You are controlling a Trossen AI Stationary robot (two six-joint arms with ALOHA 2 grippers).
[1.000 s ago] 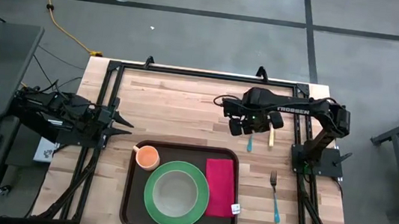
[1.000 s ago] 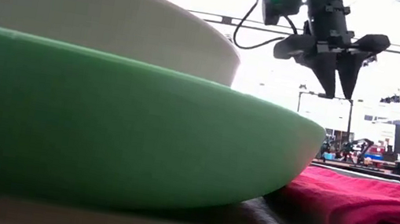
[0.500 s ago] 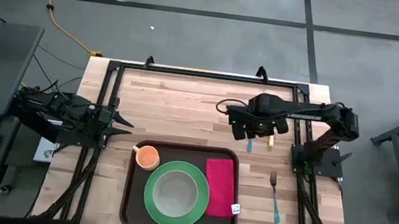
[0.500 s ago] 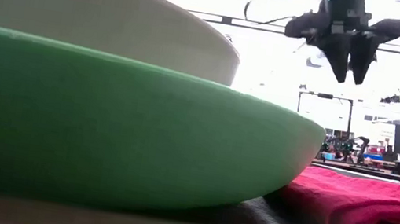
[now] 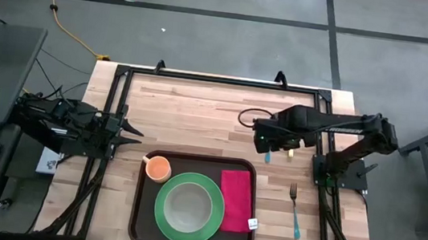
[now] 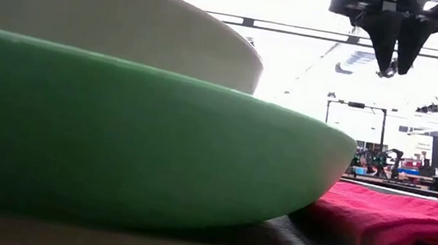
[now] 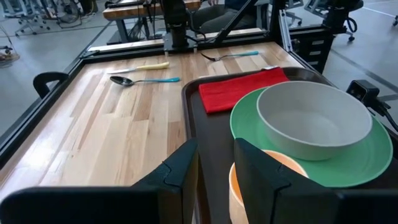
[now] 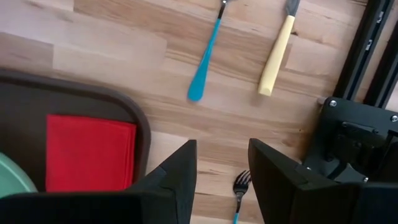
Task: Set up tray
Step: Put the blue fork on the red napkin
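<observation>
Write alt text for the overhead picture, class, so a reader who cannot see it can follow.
A dark brown tray on a wooden table holds a green plate with a bowl, an orange cup and a red napkin. The right pincer hovers above two utensils; a fork lies beside the tray. The left pincer waits at the table's edge.

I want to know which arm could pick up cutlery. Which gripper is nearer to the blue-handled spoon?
Right. The right gripper hovers above the blue-handled spoon, empty. The left gripper waits at the table's left edge, far from it.

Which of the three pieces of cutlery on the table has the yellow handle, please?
The knife, lying beside the blue-handled spoon; the fork also has a blue handle.
</observation>
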